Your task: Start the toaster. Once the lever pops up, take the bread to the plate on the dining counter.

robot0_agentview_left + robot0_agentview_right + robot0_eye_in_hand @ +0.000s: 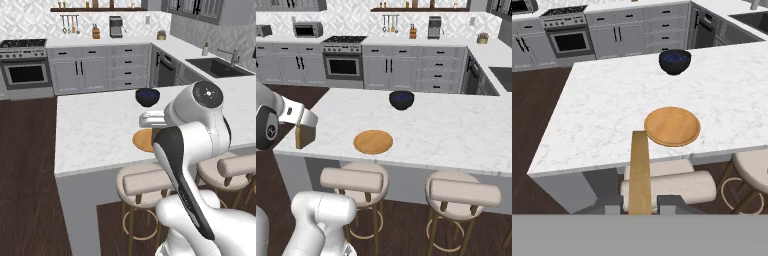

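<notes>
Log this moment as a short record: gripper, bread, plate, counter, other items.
gripper: shut on bread, near the counter's edge
bread: held edge-on between the fingers, not yet over the plate
plate: flat on the counter near its stool-side edge, nothing on it
counter: white marble top, stools along its edge
other items: dark bowl on the counter beyond the plate

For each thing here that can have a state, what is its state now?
bread: held edge-on between the fingers, not yet over the plate.
plate: bare, flat on the counter.
bowl: upright on the counter, apart from the plate.
stools: at the counter's edge.
</notes>
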Controlling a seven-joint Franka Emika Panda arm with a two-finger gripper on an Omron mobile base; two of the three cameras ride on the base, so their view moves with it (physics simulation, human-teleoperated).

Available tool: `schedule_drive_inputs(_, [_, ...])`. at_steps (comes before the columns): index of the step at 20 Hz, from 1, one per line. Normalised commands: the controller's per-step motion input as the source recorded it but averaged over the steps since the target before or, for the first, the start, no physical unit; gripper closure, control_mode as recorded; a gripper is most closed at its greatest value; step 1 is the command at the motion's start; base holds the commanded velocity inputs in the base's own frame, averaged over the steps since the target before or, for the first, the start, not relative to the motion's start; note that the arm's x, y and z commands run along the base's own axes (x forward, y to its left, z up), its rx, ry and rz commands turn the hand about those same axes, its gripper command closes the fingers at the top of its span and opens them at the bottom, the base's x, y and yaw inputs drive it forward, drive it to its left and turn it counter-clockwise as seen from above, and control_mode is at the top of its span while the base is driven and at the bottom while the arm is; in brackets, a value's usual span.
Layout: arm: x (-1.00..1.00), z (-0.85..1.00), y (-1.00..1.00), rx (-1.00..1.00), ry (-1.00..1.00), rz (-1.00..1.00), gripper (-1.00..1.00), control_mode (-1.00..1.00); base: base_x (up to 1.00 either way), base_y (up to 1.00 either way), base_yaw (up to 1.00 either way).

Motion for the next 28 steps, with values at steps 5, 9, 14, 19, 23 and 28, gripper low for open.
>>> schedule_drive_inputs(5, [0.00, 0.00, 0.00, 0.00, 0.00, 0.00, 1.00, 1.00, 0.14, -0.24, -0.33])
schedule_drive_inputs(9, [0.00, 0.00, 0.00, 0.00, 0.00, 0.00, 1.00, 1.00, 0.02, -0.02, -0.10])
schedule_drive_inputs(14, [0.00, 0.00, 0.00, 0.00, 0.00, 0.00, 1.00, 1.00, 0.00, 0.00, 0.00])
schedule_drive_inputs(19, [0.00, 0.00, 0.00, 0.00, 0.00, 0.00, 1.00, 1.00, 0.06, 0.00, 0.01])
schedule_drive_inputs(23, [0.68, -0.11, -0.18, 0.02, 0.00, 0.16, 1.00, -1.00, 0.00, 0.00, 0.00])
schedule_drive_inputs(28, [0.87, -0.09, -0.30, 0.06, 0.00, 0.19, 1.00, -1.00, 0.00, 0.00, 0.00])
